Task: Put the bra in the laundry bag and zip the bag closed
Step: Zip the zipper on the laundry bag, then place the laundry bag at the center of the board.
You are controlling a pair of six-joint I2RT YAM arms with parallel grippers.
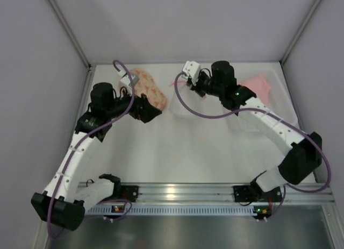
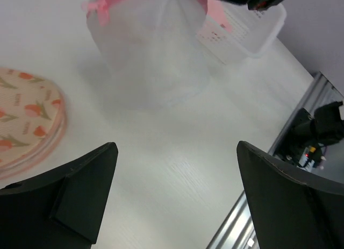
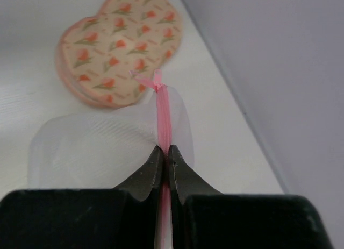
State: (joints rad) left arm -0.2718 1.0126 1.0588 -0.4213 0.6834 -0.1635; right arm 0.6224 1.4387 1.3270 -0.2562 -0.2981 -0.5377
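Observation:
The bra lies at the back left, peach print side up; it also shows in the left wrist view (image 2: 27,120) and the right wrist view (image 3: 121,44). A salmon-pink cloth is in a heap in the clear plastic tray (image 1: 269,106) at the back right. My left gripper (image 1: 154,112) is open and empty, just in front of the bra's near end (image 2: 177,152). My right gripper (image 1: 184,84) is shut on the pink rim (image 3: 163,112) of the white mesh laundry bag, holding it up between bra and tray.
The tray (image 2: 252,36) stands against the right wall. The mesh bag hangs down to the table between the two grippers. Grey walls close in the back and both sides. A metal rail (image 1: 177,194) runs along the near edge.

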